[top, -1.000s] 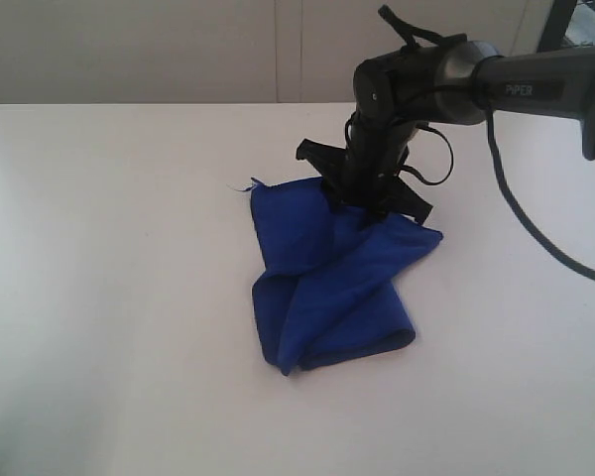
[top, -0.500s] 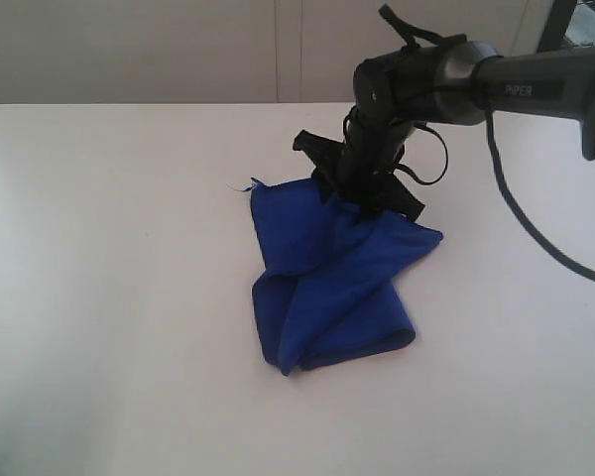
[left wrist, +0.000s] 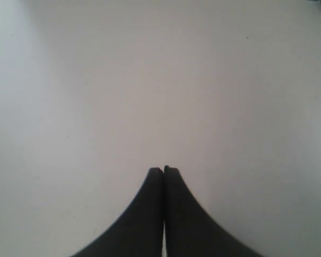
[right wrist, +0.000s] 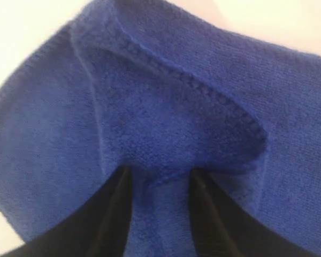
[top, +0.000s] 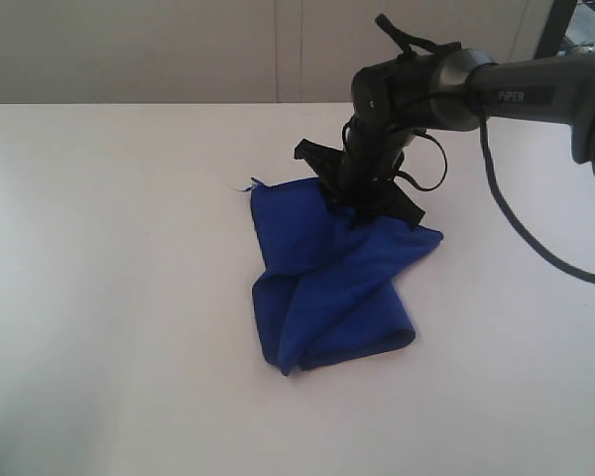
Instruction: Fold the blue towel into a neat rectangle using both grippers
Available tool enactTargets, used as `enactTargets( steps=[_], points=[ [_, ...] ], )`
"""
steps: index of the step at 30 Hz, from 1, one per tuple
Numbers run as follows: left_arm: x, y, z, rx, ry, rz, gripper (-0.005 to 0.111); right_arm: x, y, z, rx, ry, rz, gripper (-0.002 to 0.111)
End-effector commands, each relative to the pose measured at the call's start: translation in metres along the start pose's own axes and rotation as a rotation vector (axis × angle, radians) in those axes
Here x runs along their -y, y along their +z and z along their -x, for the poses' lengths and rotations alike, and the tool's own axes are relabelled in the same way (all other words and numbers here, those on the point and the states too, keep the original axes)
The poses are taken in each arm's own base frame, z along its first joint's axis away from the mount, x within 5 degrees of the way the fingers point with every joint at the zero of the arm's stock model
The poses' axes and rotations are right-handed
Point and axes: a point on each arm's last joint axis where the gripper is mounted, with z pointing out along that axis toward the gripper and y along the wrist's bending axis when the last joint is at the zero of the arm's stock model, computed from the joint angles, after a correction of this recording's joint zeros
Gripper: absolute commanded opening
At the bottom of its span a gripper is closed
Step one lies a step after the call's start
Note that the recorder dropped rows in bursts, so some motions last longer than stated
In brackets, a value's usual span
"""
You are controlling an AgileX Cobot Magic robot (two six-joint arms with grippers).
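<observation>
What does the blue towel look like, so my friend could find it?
On the white table, look where the black right gripper reaches down. The blue towel lies there in a crumpled, twisted heap. It is the only coloured thing, soft and fleecy, with a tiny thread sticking out at one corner.

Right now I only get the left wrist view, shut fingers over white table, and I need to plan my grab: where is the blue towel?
Observer: The deep blue fleecy towel lies bunched in loose, uneven folds on the white table.
Operator: Is the right arm on it?
Observer: Yes, the right gripper sits at the towel's far edge.
Operator: Holding it?
Observer: Its black fingers stand apart, straddling a ridge of cloth beside a stitched hem; whether they pinch it I cannot tell.
</observation>
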Motion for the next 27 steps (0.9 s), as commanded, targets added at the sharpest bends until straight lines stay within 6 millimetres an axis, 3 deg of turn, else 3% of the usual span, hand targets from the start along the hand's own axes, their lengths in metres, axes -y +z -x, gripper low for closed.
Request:
enactTargets(
  steps=[1,12,27],
  points=[
    [0.000,0.001,-0.003,-0.012,-0.011,0.001,0.000,0.003,0.003,0.000,-0.005,-0.001,-0.024,0.034],
    [0.000,0.001,-0.003,-0.012,-0.011,0.001,0.000,0.005,0.003,-0.001,-0.018,-0.001,-0.047,0.001],
    [0.000,0.001,-0.003,-0.012,-0.011,0.001,0.000,-0.002,-0.025,0.005,0.031,-0.007,0.017,0.000]
  ],
)
